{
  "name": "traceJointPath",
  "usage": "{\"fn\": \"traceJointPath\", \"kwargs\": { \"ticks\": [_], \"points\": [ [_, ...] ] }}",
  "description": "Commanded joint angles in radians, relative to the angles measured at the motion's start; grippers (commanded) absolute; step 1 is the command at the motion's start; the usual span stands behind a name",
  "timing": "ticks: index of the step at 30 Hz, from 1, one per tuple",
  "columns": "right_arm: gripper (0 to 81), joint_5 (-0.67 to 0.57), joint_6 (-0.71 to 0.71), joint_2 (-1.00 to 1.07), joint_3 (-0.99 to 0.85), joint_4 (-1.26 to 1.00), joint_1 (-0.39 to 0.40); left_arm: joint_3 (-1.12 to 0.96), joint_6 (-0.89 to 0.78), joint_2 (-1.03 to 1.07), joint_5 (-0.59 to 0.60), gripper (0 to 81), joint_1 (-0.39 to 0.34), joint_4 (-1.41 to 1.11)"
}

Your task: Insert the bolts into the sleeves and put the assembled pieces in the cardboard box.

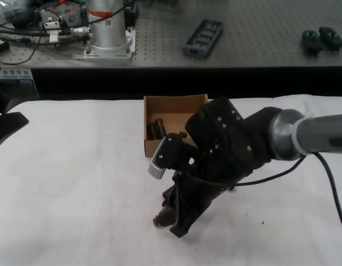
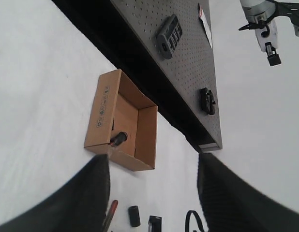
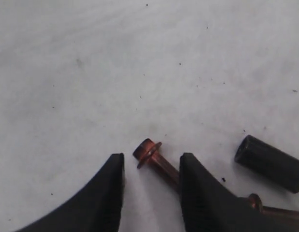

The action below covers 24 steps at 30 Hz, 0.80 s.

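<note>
Right gripper [image 3: 150, 193]: matte black fingers narrowly parted | coppery flanged bolt [image 3: 148, 151] between its tips | smooth black cylindrical sleeve [image 3: 269, 163] just beside | left gripper [image 2: 152, 203]: spread wide.

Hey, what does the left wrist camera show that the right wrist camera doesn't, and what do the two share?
Left wrist view: the cardboard box with a dark piece inside, and the perforated bench beyond. Right wrist view: the right gripper, open, its fingers either side of a copper bolt, plus a second bolt. Both: the white cloth, with a copper bolt and a black sleeve lying on it.
</note>
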Motion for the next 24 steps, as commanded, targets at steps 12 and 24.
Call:
{"fn": "traceJointPath", "kwargs": {
  "ticks": [12, 24],
  "points": [
    [23.2, 0.0, -0.003, 0.027, -0.03, 0.026, 0.002, -0.009, 0.05, -0.053, 0.01, 40.1, 0.003, -0.021],
    [18.8, 0.177, -0.173, 0.027, -0.03, 0.143, -0.017, -0.009, 0.05, -0.053, 0.033, 40.1, 0.003, -0.021]
  ]
}}
